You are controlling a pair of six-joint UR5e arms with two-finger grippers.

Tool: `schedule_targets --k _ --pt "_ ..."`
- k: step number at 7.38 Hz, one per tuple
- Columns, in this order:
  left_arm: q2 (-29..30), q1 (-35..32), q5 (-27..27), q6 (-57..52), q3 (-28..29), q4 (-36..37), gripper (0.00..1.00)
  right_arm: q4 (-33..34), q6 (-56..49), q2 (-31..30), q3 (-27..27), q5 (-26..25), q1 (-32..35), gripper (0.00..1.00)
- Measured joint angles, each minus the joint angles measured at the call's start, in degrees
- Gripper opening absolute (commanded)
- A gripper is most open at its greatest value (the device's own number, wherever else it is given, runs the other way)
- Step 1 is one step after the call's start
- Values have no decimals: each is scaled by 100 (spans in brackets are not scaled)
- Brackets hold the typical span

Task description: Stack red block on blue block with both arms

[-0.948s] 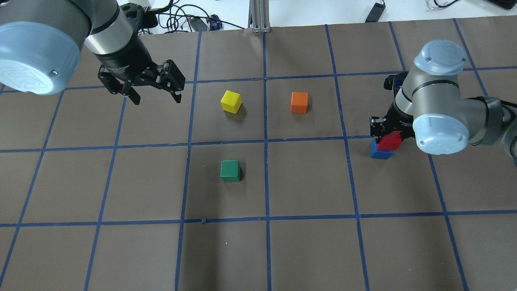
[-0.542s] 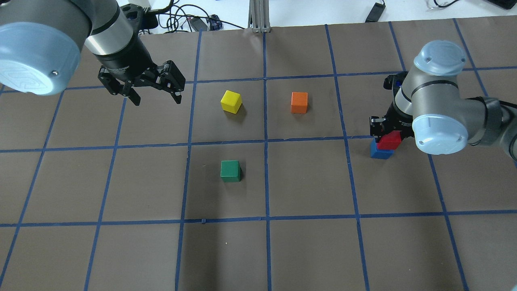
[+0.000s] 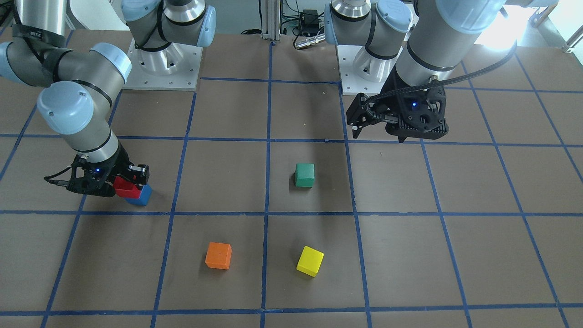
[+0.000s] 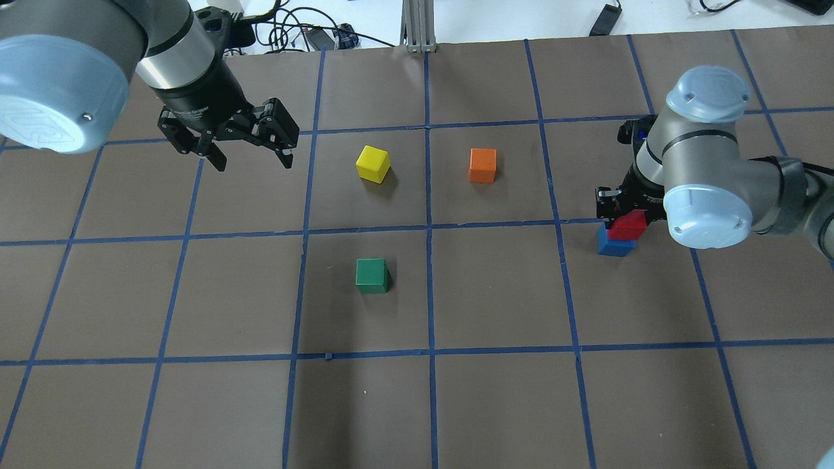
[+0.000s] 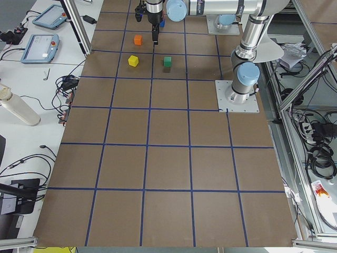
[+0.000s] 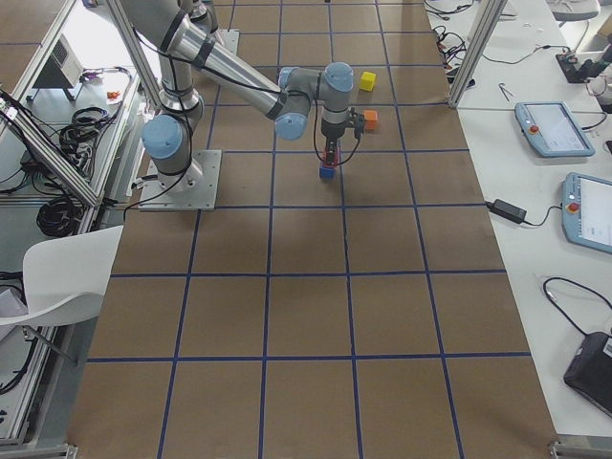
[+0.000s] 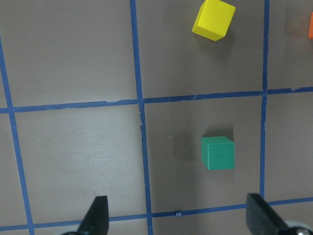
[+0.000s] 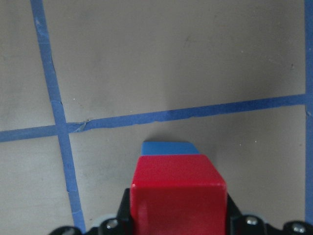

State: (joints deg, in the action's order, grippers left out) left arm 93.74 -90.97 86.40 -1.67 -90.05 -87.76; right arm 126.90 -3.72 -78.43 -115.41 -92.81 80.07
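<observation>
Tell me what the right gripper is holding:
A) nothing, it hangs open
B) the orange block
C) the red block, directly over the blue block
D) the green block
C: the right gripper is shut on the red block, directly over the blue block.

Left hand [image 4: 253, 163] stayed still, right hand [image 4: 623, 216], red block [image 4: 628, 227] nudged

A green cube [image 4: 371, 275], a yellow cube [image 4: 373, 163] and an orange cube [image 4: 483, 165] are set well apart on the taped desk [image 4: 195, 404].
</observation>
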Motion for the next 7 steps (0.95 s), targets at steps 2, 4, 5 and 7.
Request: schedule_targets --k 2,4,5,7 --pt "-2 5 0 0 2 -17 100 1 -6 3 3 7 0 82" --pt "-4 8 0 0 4 -21 100 11 4 -27 125 -12 4 96" --pt "-8 9 0 0 4 -22 100 -132 44 -61 383 -45 34 99" --pt "-11 9 0 0 22 -20 100 -727 331 -306 870 -109 351 100"
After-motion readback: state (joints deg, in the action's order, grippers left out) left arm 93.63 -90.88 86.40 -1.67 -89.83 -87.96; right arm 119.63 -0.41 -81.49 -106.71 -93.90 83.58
